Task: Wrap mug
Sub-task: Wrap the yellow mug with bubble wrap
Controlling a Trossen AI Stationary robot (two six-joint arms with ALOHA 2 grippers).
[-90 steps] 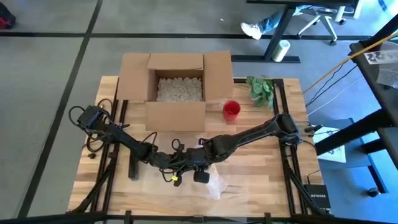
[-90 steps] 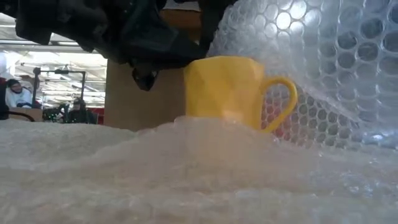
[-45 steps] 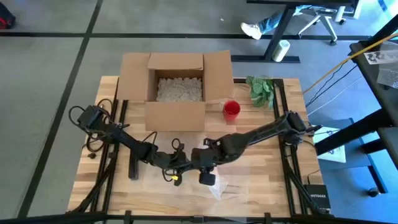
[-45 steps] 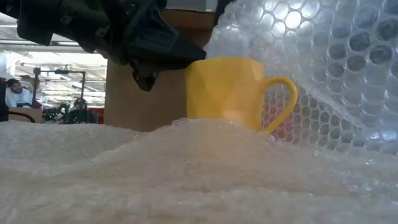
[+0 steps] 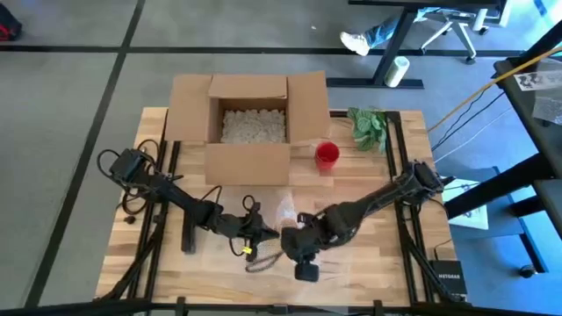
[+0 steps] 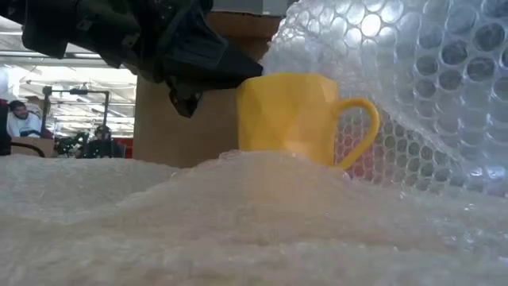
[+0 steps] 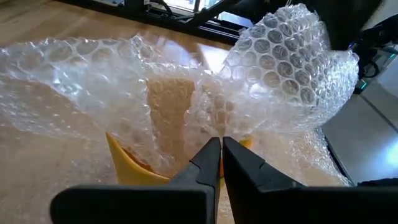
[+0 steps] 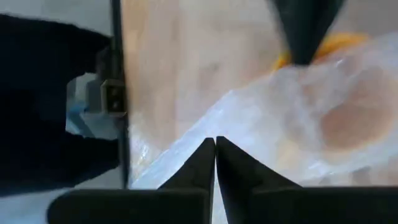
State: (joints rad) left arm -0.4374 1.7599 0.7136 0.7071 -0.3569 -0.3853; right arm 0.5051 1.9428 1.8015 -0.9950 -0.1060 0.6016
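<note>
**Mug half covered by bubble wrap at the front of the table**

Mug (image 6: 298, 115): you see it best in the low view, a yellow one with faceted sides and a loop handle turned to the side. It stands upright on the bubble wrap sheet (image 6: 238, 222) near the front middle of the wooden table (image 5: 369, 180). One flap of the wrap rises behind and above the handle side like a curved wall. In front of the mug the sheet lies in a low heap that hides its base.

Your left gripper (image 7: 221, 146) is pinched shut on the wrap right at the mug; in its wrist view the yellow rim shows just behind the fingertips, under the clear film. Your right gripper (image 8: 215, 144) is also pinched shut on an edge of the wrap, a bit nearer the front edge of the table, with the mug beyond it through the film.

Behind, you have an open cardboard box (image 5: 248, 123) with packing fill, a red cup (image 5: 327, 154) beside it and a green plant (image 5: 369, 125) further right.
</note>
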